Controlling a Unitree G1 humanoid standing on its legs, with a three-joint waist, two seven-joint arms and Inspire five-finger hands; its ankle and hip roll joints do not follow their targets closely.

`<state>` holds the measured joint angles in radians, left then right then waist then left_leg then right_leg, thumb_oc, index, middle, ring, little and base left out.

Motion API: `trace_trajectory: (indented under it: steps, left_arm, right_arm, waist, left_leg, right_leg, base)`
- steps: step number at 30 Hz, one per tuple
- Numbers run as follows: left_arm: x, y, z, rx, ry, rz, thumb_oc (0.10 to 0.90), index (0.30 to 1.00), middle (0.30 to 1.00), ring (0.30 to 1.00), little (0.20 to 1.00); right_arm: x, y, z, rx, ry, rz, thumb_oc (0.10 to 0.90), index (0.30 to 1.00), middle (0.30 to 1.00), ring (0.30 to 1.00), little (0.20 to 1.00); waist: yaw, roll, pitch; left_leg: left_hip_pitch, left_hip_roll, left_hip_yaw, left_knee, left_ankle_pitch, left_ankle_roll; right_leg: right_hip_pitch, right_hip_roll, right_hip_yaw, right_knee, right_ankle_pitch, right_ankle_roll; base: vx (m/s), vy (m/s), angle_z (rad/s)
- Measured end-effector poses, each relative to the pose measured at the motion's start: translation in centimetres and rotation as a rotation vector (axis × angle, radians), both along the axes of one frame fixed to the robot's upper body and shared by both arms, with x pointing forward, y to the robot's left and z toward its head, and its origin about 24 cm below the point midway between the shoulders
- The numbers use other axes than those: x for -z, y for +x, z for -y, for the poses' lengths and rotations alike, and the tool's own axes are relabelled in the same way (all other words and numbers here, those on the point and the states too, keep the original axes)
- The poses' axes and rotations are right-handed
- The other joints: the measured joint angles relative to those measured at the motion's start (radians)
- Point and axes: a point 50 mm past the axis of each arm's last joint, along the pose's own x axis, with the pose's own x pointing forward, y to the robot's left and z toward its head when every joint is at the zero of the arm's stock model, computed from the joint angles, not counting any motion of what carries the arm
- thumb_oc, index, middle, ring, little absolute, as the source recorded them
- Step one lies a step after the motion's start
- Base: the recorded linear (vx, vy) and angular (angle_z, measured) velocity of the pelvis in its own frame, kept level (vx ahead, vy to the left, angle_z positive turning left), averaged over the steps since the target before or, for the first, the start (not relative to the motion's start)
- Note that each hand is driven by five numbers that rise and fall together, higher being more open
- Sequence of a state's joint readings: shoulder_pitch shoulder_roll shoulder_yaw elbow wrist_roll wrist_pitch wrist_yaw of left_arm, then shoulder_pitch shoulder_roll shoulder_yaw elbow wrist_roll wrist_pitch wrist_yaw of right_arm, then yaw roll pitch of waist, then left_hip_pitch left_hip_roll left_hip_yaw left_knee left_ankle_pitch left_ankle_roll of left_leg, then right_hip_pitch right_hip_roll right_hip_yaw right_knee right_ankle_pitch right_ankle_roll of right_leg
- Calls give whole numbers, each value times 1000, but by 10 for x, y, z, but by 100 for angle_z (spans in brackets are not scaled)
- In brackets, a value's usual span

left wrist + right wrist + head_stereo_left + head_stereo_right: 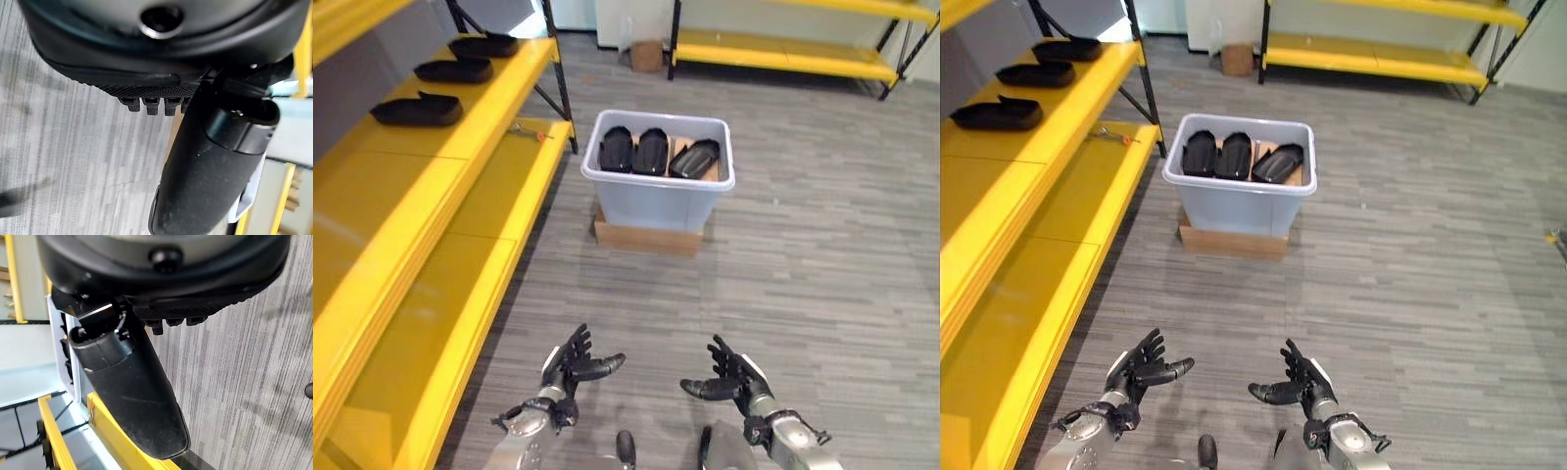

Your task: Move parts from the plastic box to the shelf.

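Note:
A pale grey plastic box (656, 201) stands on the floor ahead of me and holds three black parts (651, 151) side by side. The yellow shelf (480, 132) runs along my left; three more black parts (416, 110) lie in a row on its upper level. My left hand (570, 370) and right hand (732, 377) hover high over the floor, well short of the box, palms facing each other. Both are open and hold nothing. The wrist views show the left hand's thumb (210, 166) and the right hand's thumb (132, 391) straight, with floor beyond.
The box rests on a flat cardboard base (646, 238). A small tool (529, 130) lies on the shelf's lower level near the box. Another yellow shelf (783, 54) stands along the far wall, with a brown carton (646, 54) beside it. Grey floor lies between me and the box.

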<state>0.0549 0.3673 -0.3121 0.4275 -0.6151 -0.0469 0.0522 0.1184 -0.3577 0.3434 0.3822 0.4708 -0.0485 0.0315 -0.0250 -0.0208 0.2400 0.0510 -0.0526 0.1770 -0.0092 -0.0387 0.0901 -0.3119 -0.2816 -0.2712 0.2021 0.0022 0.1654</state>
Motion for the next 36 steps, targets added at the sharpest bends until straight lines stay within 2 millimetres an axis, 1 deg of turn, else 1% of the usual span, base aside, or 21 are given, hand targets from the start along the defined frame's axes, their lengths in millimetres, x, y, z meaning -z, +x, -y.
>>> trace_trajectory:
  steps: [2, 4, 7, 8, 9, 11, 13, 14, 16, 17, 18, 20, 22, 24, 26, 28, 29, 31, 32, 33, 36]
  left_arm:
    - [5, -4, -1, -4, 2, -23, 900, 1000, 1000, 1000, 1000]
    - [6, -5, -3, -10, 5, -31, 900, 1000, 1000, 1000, 1000]
    - [8, -8, -3, -16, 3, -38, 900, 1000, 1000, 1000, 1000]
    - [10, -10, 0, -21, -8, -47, 900, 1000, 1000, 1000, 1000]
    - [11, -10, 8, -17, -32, -47, 900, 1000, 1000, 1000, 1000]
    - [10, -8, 12, -5, -49, -34, 900, 1000, 1000, 1000, 1000]
    - [10, -5, 18, -2, -67, -30, 900, 1000, 1000, 1000, 1000]
    - [8, -4, 19, 2, -73, -22, 900, 1000, 1000, 1000, 1000]
    - [7, -3, 18, -3, -72, -16, 900, 1000, 1000, 1000, 1000]
    - [8, -5, 17, -3, -71, -22, 900, 1000, 1000, 1000, 1000]
    - [6, -2, 19, 3, -76, -10, 900, 1000, 1000, 1000, 1000]
    - [3, 1, 19, 9, -74, 6, 900, 1000, 1000, 1000, 1000]
    - [3, 0, 19, 11, -75, 5, 900, 1000, 1000, 1000, 1000]
    - [5, -3, 19, 6, -75, -4, 900, 1000, 1000, 1000, 1000]
    - [7, -7, 15, 0, -66, -20, 900, 1000, 1000, 1000, 1000]
    - [11, -11, 11, -3, -52, -40, 900, 1000, 1000, 1000, 1000]
    - [13, -10, 8, -10, -41, -50, 900, 1000, 1000, 1000, 1000]
    - [16, -16, 6, -15, -34, -74, 900, 1000, 1000, 1000, 1000]
    - [18, -20, 3, -17, -29, -83, 900, 1000, 1000, 1000, 1000]
    - [19, -22, -1, -21, -15, -92, 900, 1000, 1000, 1000, 1000]
    - [9, -13, -10, -7, 17, -52, 900, 1000, 1000, 1000, 1000]
  right_arm:
    - [3, -4, 1, -2, -6, -24, 900, 1000, 1000, 1000, 1000]
    - [4, -4, 0, -8, -10, -27, 900, 1000, 1000, 1000, 1000]
    - [4, -4, -1, -20, -16, -26, 900, 1000, 1000, 1000, 1000]
    - [4, -4, 1, -23, -22, -29, 900, 1000, 1000, 1000, 1000]
    - [1, 0, 5, -22, -36, -19, 900, 1000, 1000, 1000, 1000]
    - [-3, 7, 5, -30, -41, 4, 900, 1000, 1000, 1000, 1000]
    - [-9, 16, 8, -23, -47, 37, 900, 1000, 1000, 1000, 1000]
    - [-12, 20, 11, -25, -55, 51, 900, 1000, 1000, 1000, 1000]
    - [-12, 19, 12, -24, -60, 51, 900, 1000, 1000, 1000, 1000]
    - [-11, 18, 14, -23, -66, 48, 900, 1000, 1000, 1000, 1000]
    - [-13, 17, 17, -20, -68, 55, 900, 1000, 1000, 1000, 1000]
    - [-11, 15, 19, -7, -72, 45, 900, 1000, 1000, 1000, 1000]
    - [-7, 9, 21, 2, -77, 25, 900, 1000, 1000, 1000, 1000]
    - [-6, 6, 23, 4, -82, 11, 900, 1000, 1000, 1000, 1000]
    - [-3, 4, 22, 6, -79, 2, 900, 1000, 1000, 1000, 1000]
    - [1, -2, 22, 11, -79, -17, 900, 1000, 1000, 1000, 1000]
    - [4, 0, 26, 17, -93, -35, 900, 1000, 1000, 1000, 1000]
    - [8, -8, 29, 20, -100, -62, 900, 1000, 1000, 1000, 1000]
    - [10, -13, 31, 21, -103, -75, 900, 1000, 1000, 1000, 1000]
    - [12, -16, 27, 20, -92, -85, 900, 1000, 1000, 1000, 1000]
    - [9, -14, 14, -2, -40, -61, 900, 1000, 1000, 1000, 1000]
  waist:
    - [-6, -8, 4]
    - [-24, -6, 3]
    - [-24, -18, -12]
    - [-27, -3, -35]
    - [-28, 37, -53]
    - [-23, 46, -59]
    - [-28, 43, -66]
    - [-27, 21, -80]
    - [-2, 1, -85]
    - [6, -9, -84]
    - [10, -19, -82]
    - [14, -44, -71]
    - [30, -70, -60]
    - [38, -61, -53]
    - [60, -46, -43]
    - [61, -28, -53]
    - [75, 5, -25]
    - [84, 17, -29]
    - [85, 24, -35]
    - [87, 5, -41]
    - [82, -54, -54]
  left_leg:
    - [49, -24, 1, -14, -10, -12]
    - [92, -21, -17, -21, -35, -30]
    - [187, 1, -48, -60, -68, -79]
    - [207, 33, -64, -67, -86, -106]
    - [210, 83, -74, -60, -92, -118]
    - [205, 124, -72, -4, -82, -136]
    - [176, 154, -86, 111, -75, -159]
    - [87, 175, -114, 335, -56, -197]
    - [-35, 194, -165, 620, 18, -238]
    - [-122, 201, -207, 762, 35, -236]
    - [-180, 198, -207, 833, 100, -223]
    - [-276, 206, -178, 901, 61, -207]
    - [-342, 197, -128, 796, 17, -198]
    - [-355, 196, -101, 572, 15, -184]
    - [-373, 205, -94, 437, 37, -182]
    - [-339, 213, -127, 102, 97, -206]
    - [-314, 240, -155, -51, 153, -209]
    - [-310, 238, -155, -59, 165, -211]
    - [-299, 239, -146, -5, 157, -193]
    - [-274, 207, -119, 10, 218, -158]
    - [-244, 108, -64, -8, 237, -87]
  right_leg:
    - [12, -7, -5, -208, 86, -2]
    - [15, -9, 15, -242, 158, -3]
    - [96, 20, 4, -198, 187, -17]
    - [120, 53, 16, -197, 240, -64]
    - [128, 101, 2, -177, 200, -89]
    - [139, 140, -8, -152, 181, -138]
    - [166, 161, -16, -135, 138, -151]
    - [196, 188, -14, -129, 79, -163]
    - [229, 208, -4, -142, 62, -211]
    - [260, 229, -11, -143, 42, -243]
    - [273, 234, -14, -135, 7, -273]
    - [299, 238, -11, -156, 5, -276]
    - [349, 236, -6, -187, -20, -279]
    - [384, 252, -15, -219, -18, -272]
    - [413, 268, 1, -229, -26, -262]
    - [450, 293, 14, -286, -45, -201]
    - [486, 314, 16, -288, -37, -213]
    - [514, 312, 27, -287, -65, -194]
    - [535, 306, 40, -287, -84, -173]
    - [545, 265, 71, -256, -130, -141]
    - [530, 153, 76, -187, -145, -97]
  base:
    - [416, -176, 10]
    - [293, -127, 21]
    - [490, -220, 29]
    - [281, -148, 30]
    - [323, -213, 14]
    - [249, -198, -9]
    - [254, -290, -10]
    - [204, -276, -23]
    - [180, -244, -49]
    - [243, -281, -50]
    - [176, -192, -37]
    - [170, -62, -16]
    - [269, -6, -5]
    - [211, 78, 0]
    - [409, 201, -21]
    - [346, 166, -8]
    - [341, 163, -19]
    - [326, 179, -25]
    - [525, 338, -35]
    - [421, 279, -41]
    - [336, 287, -15]
